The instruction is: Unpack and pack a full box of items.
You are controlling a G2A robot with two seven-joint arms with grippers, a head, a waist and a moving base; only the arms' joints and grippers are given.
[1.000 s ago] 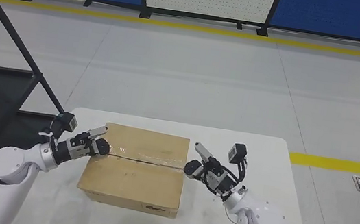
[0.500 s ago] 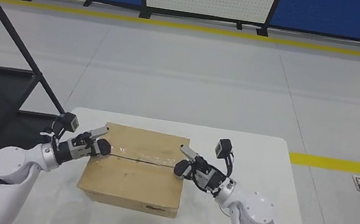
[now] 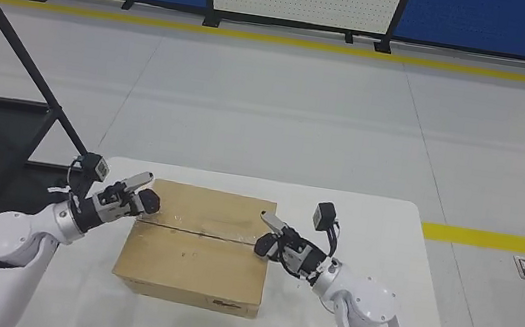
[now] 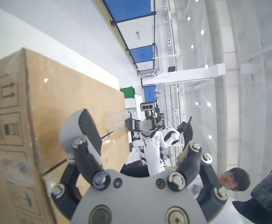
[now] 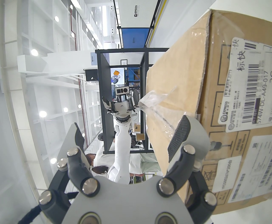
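Closed box (image 3: 198, 245) sits between both claws on table (image 3: 374, 230); left gripper (image 3: 140, 193) spread wide, empty, at box's left top edge; right gripper (image 3: 269, 235) likewise at opposite edge; bare tabletop outboard of each; right wrist view adds loose clear tape (image 5: 156, 97) along seam.

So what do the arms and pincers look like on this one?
The left arm and right arm have glossy white rounded shells. The left pincer and right pincer each have two pale grey fingers with black ribbed pads, black linkages, silver bolts and a grey base plate. A black cable loops at the right wrist.
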